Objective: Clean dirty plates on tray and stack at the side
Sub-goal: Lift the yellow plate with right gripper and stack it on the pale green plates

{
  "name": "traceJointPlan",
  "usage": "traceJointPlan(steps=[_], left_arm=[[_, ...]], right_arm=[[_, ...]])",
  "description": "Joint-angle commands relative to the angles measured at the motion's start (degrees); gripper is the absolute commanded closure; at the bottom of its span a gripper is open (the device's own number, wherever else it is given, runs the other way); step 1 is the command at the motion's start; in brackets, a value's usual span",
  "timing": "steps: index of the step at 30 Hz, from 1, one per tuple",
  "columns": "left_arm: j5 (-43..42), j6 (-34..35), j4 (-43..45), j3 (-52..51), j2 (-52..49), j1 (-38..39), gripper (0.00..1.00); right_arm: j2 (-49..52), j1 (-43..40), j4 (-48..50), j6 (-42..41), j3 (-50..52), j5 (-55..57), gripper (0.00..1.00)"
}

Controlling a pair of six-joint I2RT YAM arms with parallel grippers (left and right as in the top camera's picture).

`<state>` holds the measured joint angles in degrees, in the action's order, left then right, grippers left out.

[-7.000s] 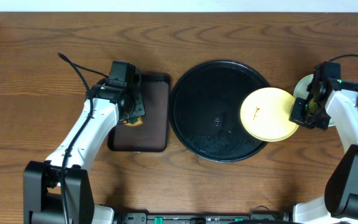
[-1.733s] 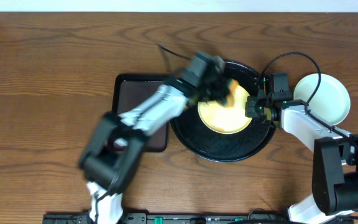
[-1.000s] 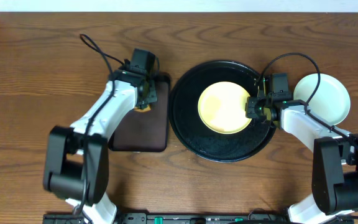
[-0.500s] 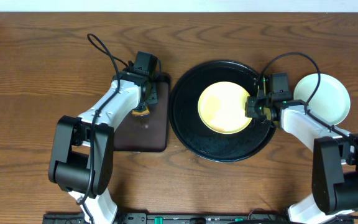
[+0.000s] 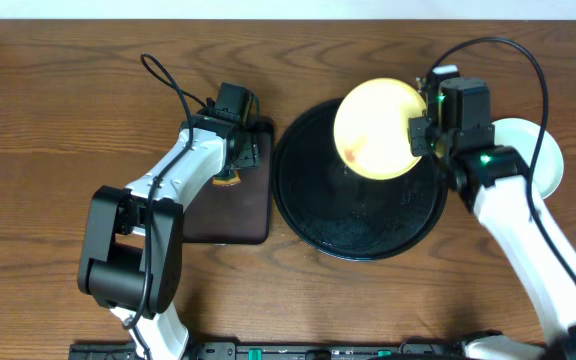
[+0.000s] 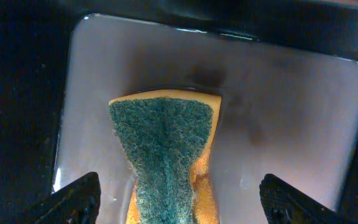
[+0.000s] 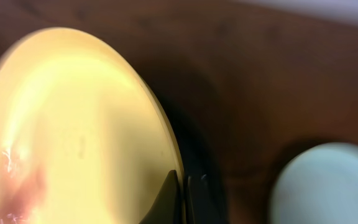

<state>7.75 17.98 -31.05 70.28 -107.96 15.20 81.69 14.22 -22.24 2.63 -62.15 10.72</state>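
One plate in hand: right claw [image 5: 415,133] is clamped on the rim of the pale yellow plate [image 5: 373,128], jaws pinched either side of the edge (clearest in the wrist view). Plate hangs tilted off the claw toward the black tray [image 5: 353,225], held clear of it, overlapping its far rim from overhead. Reddish smear [image 7: 17,186] on the plate face, far from the claw. Mint plate [image 5: 546,165] lies on the bench [image 5: 48,90] on the claw's other side, partly hidden by the arm. Left claw [image 6: 185,199] is spread wide above the brown tray [image 6: 278,112]. Sponge [image 6: 163,149] lies between its fingers [image 6: 73,199], green face up, touching neither.
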Motion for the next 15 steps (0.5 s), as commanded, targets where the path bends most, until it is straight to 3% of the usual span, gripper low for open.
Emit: traceJointPlan(steps=[1,8,15], left_arm=[[0.87,-0.15,-0.11,0.15,-0.26,-0.02,0.18],[0.87,-0.17,-0.11,0.15,-0.26,-0.02,0.18],[0.87,-0.17,-0.11,0.15,-0.26,-0.02,0.17]], right_arm=[[-3.45,6.27,0.24,6.56,-0.55,18.29,0.99],[-4.48,21.73,6.62,11.52,-0.52,52.74,0.99],[-2.19,33.99,10.25,15.08,-0.52,63.95,0.99]])
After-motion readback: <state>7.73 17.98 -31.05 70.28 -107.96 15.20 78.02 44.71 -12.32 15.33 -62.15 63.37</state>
